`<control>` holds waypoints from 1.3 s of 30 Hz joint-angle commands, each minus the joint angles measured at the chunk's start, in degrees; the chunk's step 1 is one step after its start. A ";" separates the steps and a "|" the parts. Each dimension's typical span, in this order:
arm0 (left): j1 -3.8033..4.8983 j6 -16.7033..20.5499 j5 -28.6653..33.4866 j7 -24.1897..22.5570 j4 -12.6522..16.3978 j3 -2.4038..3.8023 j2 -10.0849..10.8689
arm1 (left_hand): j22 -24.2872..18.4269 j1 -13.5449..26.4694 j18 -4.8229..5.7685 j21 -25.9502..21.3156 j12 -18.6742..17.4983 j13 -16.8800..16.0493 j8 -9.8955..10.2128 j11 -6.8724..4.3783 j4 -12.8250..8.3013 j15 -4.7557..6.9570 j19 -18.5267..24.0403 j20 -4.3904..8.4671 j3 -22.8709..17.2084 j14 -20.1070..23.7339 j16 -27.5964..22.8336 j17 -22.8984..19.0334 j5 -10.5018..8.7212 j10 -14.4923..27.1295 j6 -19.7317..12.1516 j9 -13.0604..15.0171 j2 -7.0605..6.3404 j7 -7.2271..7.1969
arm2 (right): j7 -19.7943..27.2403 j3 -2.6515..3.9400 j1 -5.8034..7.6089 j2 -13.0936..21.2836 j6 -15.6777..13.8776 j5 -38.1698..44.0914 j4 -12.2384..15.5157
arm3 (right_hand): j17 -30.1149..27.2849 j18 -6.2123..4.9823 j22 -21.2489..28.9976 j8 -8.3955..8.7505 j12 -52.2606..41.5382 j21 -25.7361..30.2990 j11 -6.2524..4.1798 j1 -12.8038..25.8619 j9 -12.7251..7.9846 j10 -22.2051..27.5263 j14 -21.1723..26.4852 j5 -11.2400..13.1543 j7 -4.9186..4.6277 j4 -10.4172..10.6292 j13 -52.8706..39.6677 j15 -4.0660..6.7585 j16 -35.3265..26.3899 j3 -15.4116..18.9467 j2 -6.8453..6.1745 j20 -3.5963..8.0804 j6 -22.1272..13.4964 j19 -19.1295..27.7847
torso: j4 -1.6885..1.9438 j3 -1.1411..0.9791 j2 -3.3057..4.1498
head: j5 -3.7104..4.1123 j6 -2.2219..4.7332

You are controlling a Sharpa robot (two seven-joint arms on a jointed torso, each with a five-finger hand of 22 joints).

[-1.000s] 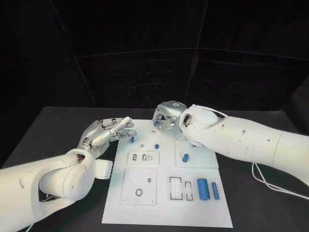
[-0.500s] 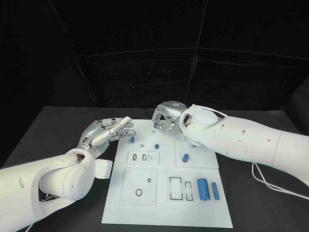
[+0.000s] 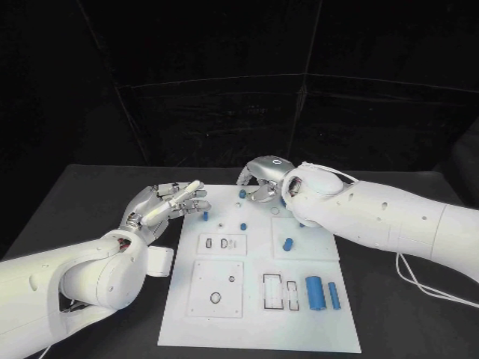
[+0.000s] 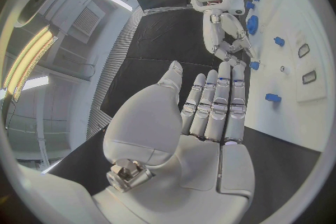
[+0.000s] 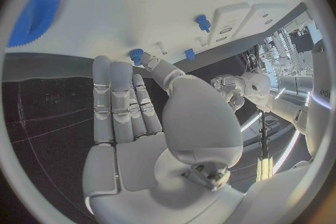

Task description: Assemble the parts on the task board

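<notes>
The white task board (image 3: 263, 280) lies in the middle of the black table (image 3: 78, 202), long axis running away from the robot.

Left hand (image 3: 166, 203): hovering at the board's far left corner, over the table just beside the board edge. Fingers extended and lying close together, thumb set apart; nothing in the palm or between the fingers in the left wrist view.

Right hand (image 3: 263, 182): at the board's far edge, curled downward over it. In the right wrist view its thumb tip touches a small blue knob-like part (image 5: 136, 55) standing near the board's edge, with the other fingers straight and side by side. Cannot tell whether the part is pinched or only touched.

Parts on the board, head view:
- 1 small blue peg (image 3: 206, 217) near the far left corner, close to the left fingers but apart from them.
- 1 small blue peg (image 3: 243, 225) just beyond the slotted block.
- 1 short blue cylinder (image 3: 288, 244) lying on the raised right panel.
- 1 large blue cylinder (image 3: 315, 292) and 1 slim blue rod (image 3: 334, 295) lying side by side at the near right, beside the rectangular slots.
</notes>
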State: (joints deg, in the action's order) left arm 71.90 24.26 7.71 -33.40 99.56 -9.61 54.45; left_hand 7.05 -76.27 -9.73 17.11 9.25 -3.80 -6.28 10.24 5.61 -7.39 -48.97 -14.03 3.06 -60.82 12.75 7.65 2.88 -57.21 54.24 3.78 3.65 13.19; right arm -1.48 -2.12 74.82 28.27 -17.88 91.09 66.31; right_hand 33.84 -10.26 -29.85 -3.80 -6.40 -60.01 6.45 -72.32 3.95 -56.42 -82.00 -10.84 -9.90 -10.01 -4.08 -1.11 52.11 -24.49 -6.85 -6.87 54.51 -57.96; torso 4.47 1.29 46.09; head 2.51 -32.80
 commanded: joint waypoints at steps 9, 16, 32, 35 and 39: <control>0.13 -0.75 -0.48 -0.29 0.30 0.05 0.70 | -0.09 -0.35 -0.76 -0.39 -0.37 0.08 0.14 0.14 -0.37 -0.33 -0.34 -0.16 -0.02 -0.11 -0.29 0.09 0.11 0.10 0.03 -0.07 0.19 0.32 | -3.52 3.66 0.24 13.35 -0.46 -14.57 11.83 | 13.87 0.75 -7.19 -0.81 -13.87 -5.05 -3.80 3.49 0.11 -19.47 -3.47 -4.59 2.07 4.24 -5.98 2.94 11.66 4.80 -2.10 2.16 2.48 -5.72 | -1.04 -0.29 -0.34 | 0.58 0.76; 0.13 -0.80 -0.48 -0.26 0.52 0.04 0.67 | -0.10 -0.37 -0.76 -0.40 -0.39 0.07 0.16 0.14 -0.42 -0.34 -0.35 -0.17 -0.04 -0.12 -0.32 0.10 0.11 0.09 0.03 -0.07 0.21 0.31 | -7.85 4.00 0.26 18.41 5.39 -17.63 13.90 | 26.22 2.14 -14.44 -1.12 -30.19 -9.52 -3.72 1.46 0.04 -14.87 -4.15 -5.85 2.14 9.83 -20.04 3.17 21.34 16.04 -1.89 2.48 -0.97 -9.34 | -1.37 -0.55 -0.45 | 0.94 0.93; 0.12 -1.11 -0.48 -0.21 0.05 0.03 0.29 | -0.12 -0.41 -0.77 -0.42 -0.41 0.06 0.17 0.13 -0.48 -0.33 -0.36 -0.17 -0.06 -0.15 -0.36 0.10 0.11 0.06 0.06 -0.06 0.23 0.27 | -11.43 4.01 0.16 16.50 9.06 -15.32 10.02 | 33.45 2.26 -16.60 -3.16 -39.37 -11.29 -3.00 -7.00 0.14 -9.19 -4.45 -6.30 1.15 18.30 -28.67 2.13 26.45 24.61 -1.10 1.69 -5.03 -9.44 | -1.16 -0.40 -0.33 | 1.12 0.87; 0.12 -1.16 -0.48 -0.20 0.04 0.03 0.25 | -0.12 -0.41 -0.77 -0.42 -0.41 0.06 0.17 0.13 -0.48 -0.33 -0.36 -0.17 -0.06 -0.15 -0.36 0.10 0.11 0.06 0.06 -0.06 0.23 0.27 | -11.42 4.00 0.14 15.88 9.21 -14.51 9.62 | 33.74 2.26 -16.62 -3.27 -39.52 -11.32 -2.99 -7.39 0.15 -9.07 -4.48 -6.42 1.15 18.46 -28.81 2.12 26.64 24.61 -1.00 1.67 -5.12 -9.42 | -1.20 -0.33 -0.33 | 1.12 0.85; 0.12 -1.20 -0.48 -0.19 0.00 0.03 0.21 | -0.12 -0.41 -0.77 -0.42 -0.41 0.06 0.17 0.13 -0.48 -0.33 -0.36 -0.17 -0.06 -0.15 -0.36 0.10 0.11 0.06 0.06 -0.06 0.23 0.27 | -11.39 3.99 0.12 15.30 9.72 -13.48 9.34 | 35.05 2.23 -16.51 -3.57 -40.85 -11.31 -3.00 -8.07 0.18 -9.54 -4.68 -6.53 1.17 18.66 -30.30 2.11 27.39 24.57 -0.86 1.66 -5.11 -9.32 | -1.21 -0.35 -0.38 | 1.10 0.64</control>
State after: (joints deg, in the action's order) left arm 71.94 24.01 7.70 -33.34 99.54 -9.63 54.72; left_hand 7.01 -76.27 -9.71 16.87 9.04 -3.80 -6.28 10.23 5.45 -7.39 -48.97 -14.03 2.89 -60.82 12.77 7.70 2.87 -57.22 54.25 3.78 3.65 13.19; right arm -12.32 1.82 74.86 43.66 -9.57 75.99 75.71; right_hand 68.74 -8.86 -46.41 -7.20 -47.06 -71.00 3.58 -79.82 4.06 -65.91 -84.05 -17.08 -8.80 8.39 -34.20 1.32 79.33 0.04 -7.71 -4.82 49.89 -67.17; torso 3.28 0.93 45.75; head 3.62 -32.06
